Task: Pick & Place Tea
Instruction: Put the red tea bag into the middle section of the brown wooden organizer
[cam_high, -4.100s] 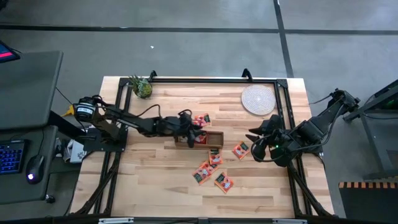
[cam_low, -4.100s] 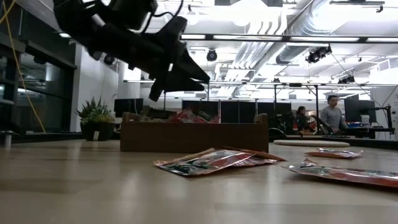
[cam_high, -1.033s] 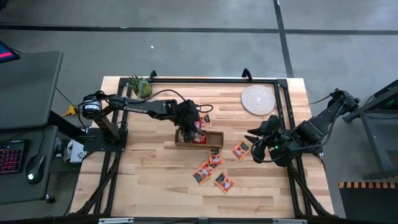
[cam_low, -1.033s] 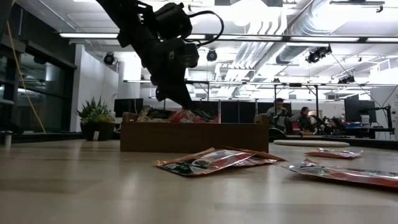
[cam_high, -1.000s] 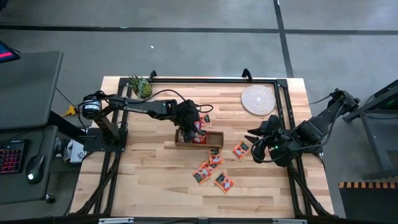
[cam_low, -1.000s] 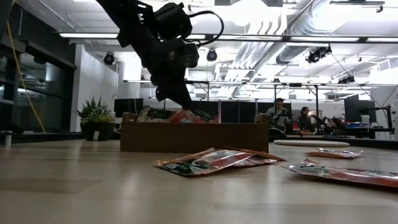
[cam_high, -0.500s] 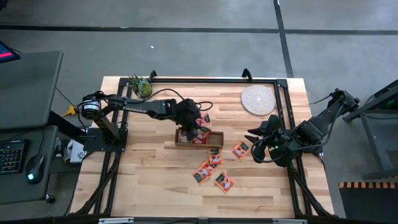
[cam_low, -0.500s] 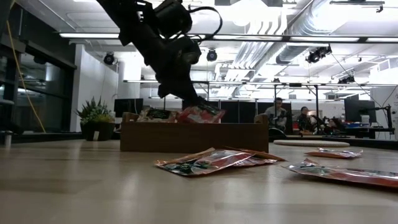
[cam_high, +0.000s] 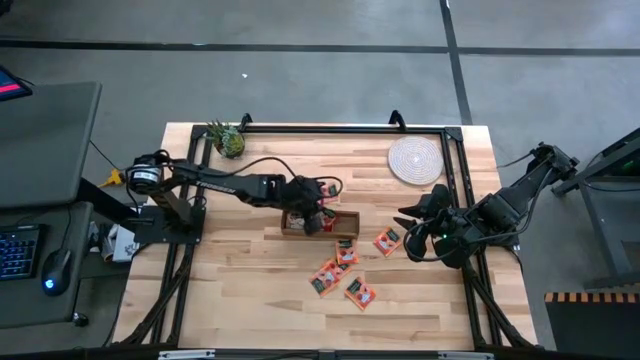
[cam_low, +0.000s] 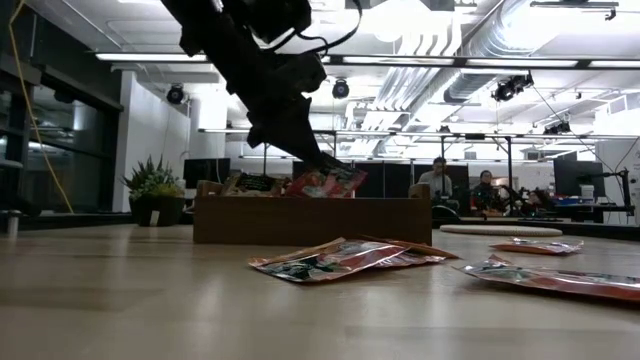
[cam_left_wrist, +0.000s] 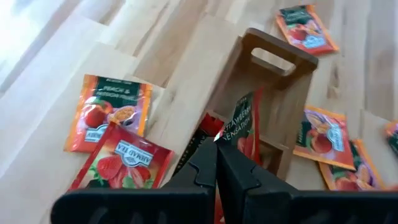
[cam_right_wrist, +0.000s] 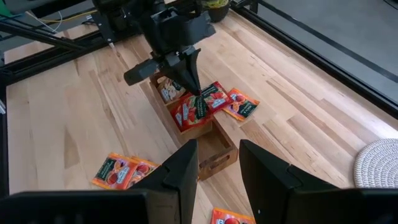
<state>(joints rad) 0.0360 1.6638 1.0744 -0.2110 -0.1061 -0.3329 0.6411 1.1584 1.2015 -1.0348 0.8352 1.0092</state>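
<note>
Pale wood counter (cam_high: 250, 290) carried wooden box (cam_high: 320, 222) at centre, potted plant (cam_high: 227, 139) at far left corner, woven mat (cam_high: 414, 159) at far right. Left pincer (cam_low: 318, 160) hung over box, closed on one tea sachet (cam_low: 327, 181) lifted just above rim. Loose sachets (cam_high: 342, 276) lay on counter near box, one (cam_high: 387, 241) beside right pincer (cam_high: 410, 227), which waited at right edge, fingers partly apart, empty. People (cam_low: 437, 182) stood far behind.
</note>
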